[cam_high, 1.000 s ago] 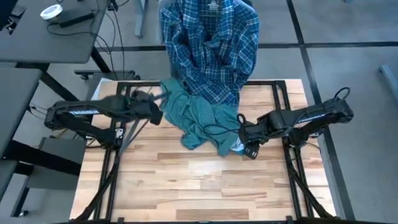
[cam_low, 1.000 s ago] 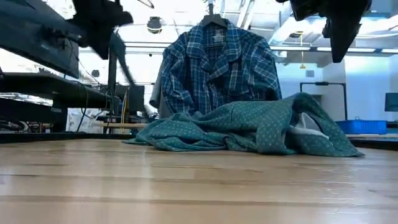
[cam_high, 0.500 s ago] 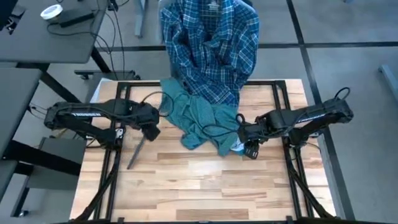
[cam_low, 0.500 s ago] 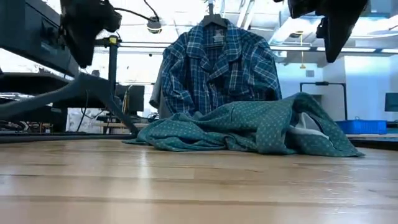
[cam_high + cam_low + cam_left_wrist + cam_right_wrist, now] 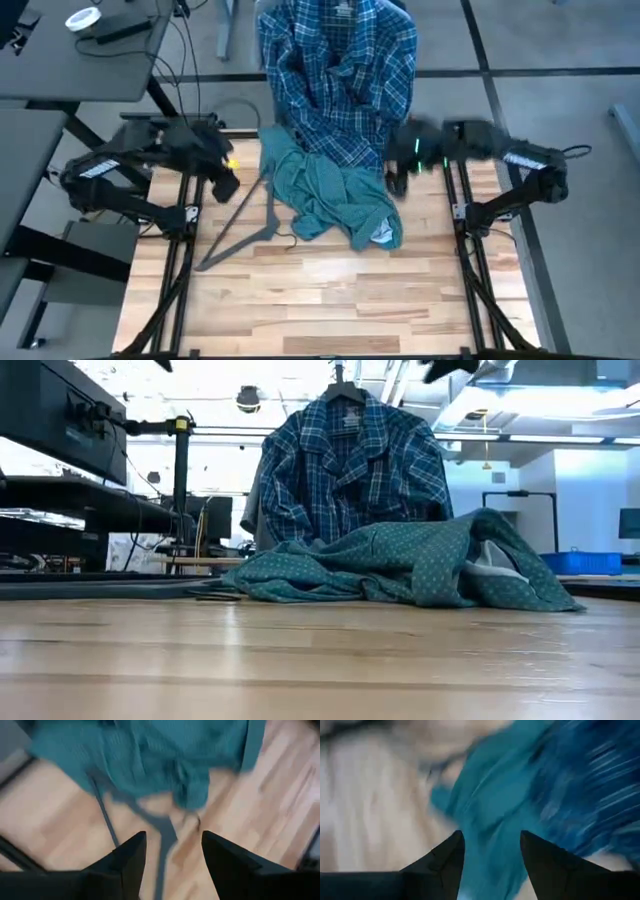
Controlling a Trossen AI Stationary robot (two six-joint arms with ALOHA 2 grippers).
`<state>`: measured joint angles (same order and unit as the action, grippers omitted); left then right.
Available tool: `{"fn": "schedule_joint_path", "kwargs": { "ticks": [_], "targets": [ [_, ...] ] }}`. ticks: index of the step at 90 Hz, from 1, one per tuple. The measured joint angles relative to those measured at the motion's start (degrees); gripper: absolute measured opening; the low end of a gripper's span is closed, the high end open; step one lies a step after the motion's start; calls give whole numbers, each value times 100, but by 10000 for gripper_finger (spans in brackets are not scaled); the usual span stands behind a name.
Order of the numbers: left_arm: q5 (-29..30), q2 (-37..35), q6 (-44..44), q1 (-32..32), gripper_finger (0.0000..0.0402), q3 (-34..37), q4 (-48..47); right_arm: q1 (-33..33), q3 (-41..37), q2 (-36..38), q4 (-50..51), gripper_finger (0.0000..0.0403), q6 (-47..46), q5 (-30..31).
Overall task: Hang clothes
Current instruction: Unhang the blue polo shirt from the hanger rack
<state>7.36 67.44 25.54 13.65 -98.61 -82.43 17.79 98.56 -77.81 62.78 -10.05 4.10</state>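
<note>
The green fine-checked shirt lies crumpled on the wooden table, toward its far edge. Behind it the blue-white plaid shirt hangs from a hanger past the far edge and shows upright in the low view. A thin dark hanger lies flat on the table left of the green shirt. My left gripper hovers open above the hanger, nothing between its fingers. My right gripper hovers open at the green shirt's right far side, next to the plaid hem.
Black frame rails run along the table's left and right sides. A grey desk with cables stands beyond the far left corner. The near half of the table is bare wood.
The hanger that was up at my left gripper has dropped and now lies flat on the table, apart from that gripper, which has drawn back toward the far left. My right gripper has gone up and toward the far edge, from the green shirt's near right side to the plaid hem.
</note>
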Motion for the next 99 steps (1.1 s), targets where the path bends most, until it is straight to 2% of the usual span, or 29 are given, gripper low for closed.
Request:
{"fn": "schedule_joint_path", "kwargs": {
  "ticks": [9,16,28,35,43,61,66,73,82,91,99],
  "targets": [
    [-199,0,-787,751,174,-140,-12,1346,535,-250,-423,212,256,-772],
    [-445,4,-1387,1362,174,-140,-49,2271,1030,-618,-726,233,804,-1395],
    [-689,71,-2394,2224,173,-140,-90,3236,1726,-1213,-1791,254,2716,-1438],
    [-693,143,-2797,2557,173,-140,-144,3598,2038,-1490,-2670,255,3334,-1445],
    [-712,211,-3164,2812,173,-140,-229,3883,2354,-1842,-3185,255,3519,-1451],
    [-706,303,-3743,3075,173,-140,-324,4367,2609,-2442,-3000,254,3350,-1589],
    [-709,309,-3868,3125,173,-138,-318,4444,2610,-2575,-2881,254,3070,-1973],
    [-708,330,-3964,3169,173,-140,-315,4515,2610,-2762,-2685,254,2648,-2808],
    [-700,345,-3984,3220,173,-138,-313,4509,2604,-2900,-2645,250,2508,-3708],
    [-664,350,-4084,3287,173,-138,-310,4396,2614,-2919,-2847,223,2519,-3807],
    [-621,370,-4118,3305,173,-138,-293,4371,2615,-2933,-2949,162,2575,-3605]
  ]
}}
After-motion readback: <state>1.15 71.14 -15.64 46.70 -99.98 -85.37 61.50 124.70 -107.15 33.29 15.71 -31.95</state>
